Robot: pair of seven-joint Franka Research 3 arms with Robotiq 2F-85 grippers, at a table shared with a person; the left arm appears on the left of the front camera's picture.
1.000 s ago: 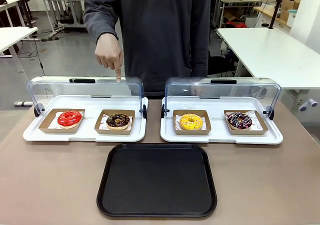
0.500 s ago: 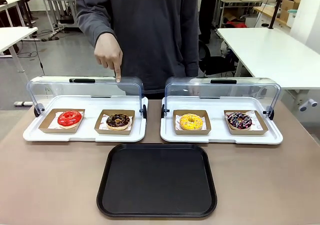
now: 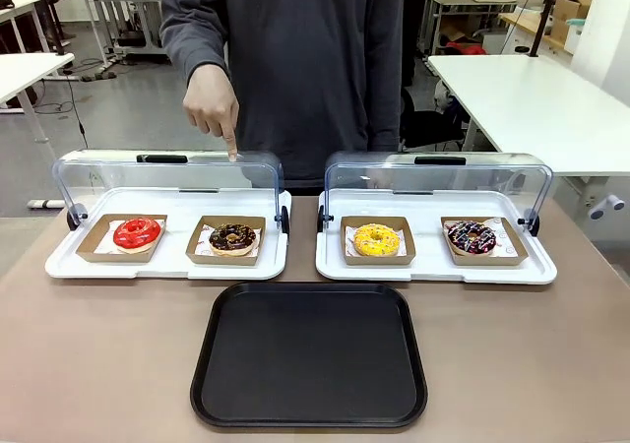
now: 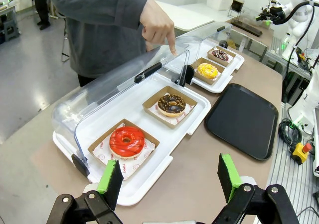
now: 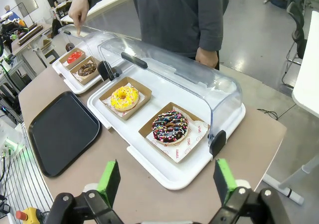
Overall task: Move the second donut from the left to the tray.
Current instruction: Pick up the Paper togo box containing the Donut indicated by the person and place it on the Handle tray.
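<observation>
Bright, even overhead room light; shadows are soft and faint. Ahead of the left gripper (image 4: 170,169), pale glare streaks the clear lid (image 4: 102,100). The tray (image 4: 241,119), beyond its jaws to the right, has a dull sheen. Both wrist views bow at their edges. Focus is sharp throughout.

Person's hand (image 3: 212,108) points down at the clear lid (image 3: 167,179) right behind the chocolate donut (image 3: 232,236), black tray (image 3: 309,404) sitting just in front.

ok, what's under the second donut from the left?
The dark chocolate-glazed ring donut sits on white paper in a shallow brown cardboard holder, on a white plastic tray. The holder's floor beneath it is covered.
</observation>
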